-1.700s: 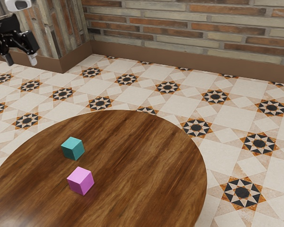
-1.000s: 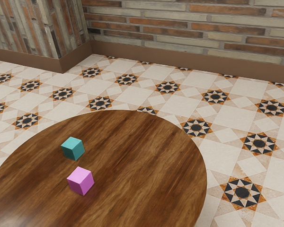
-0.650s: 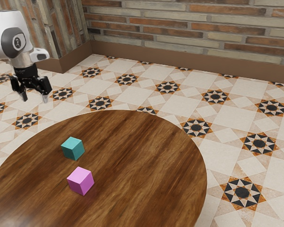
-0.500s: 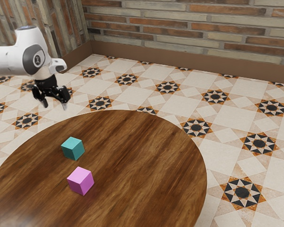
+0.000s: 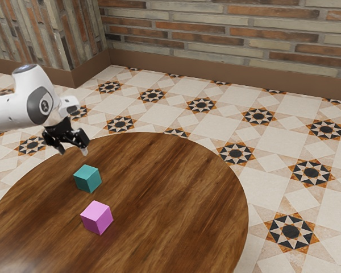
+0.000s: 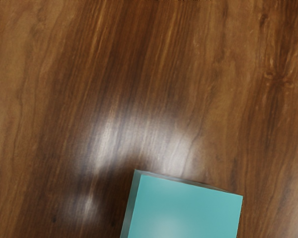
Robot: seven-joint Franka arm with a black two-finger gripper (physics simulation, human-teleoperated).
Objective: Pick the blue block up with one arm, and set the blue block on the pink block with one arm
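Note:
A teal-blue block [image 5: 87,178] rests on the round wooden table [image 5: 176,205] toward the exterior view's left. A pink block [image 5: 96,216] lies a short way nearer the camera, apart from it. My gripper [image 5: 73,150] hangs open above the table's far left rim, a little above and behind the blue block, with nothing between its fingers. In the wrist view the blue block [image 6: 184,210] lies just under the hand on the wood grain.
The table stands on a patterned tile floor [image 5: 261,131]. A brick wall [image 5: 227,34] with a brown skirting runs along the back. The white arm [image 5: 23,105] comes in from the exterior view's left.
My arm has swung down and toward the exterior view's right, from over the floor to just above the table's rim by the blue block. Both blocks have stayed put.

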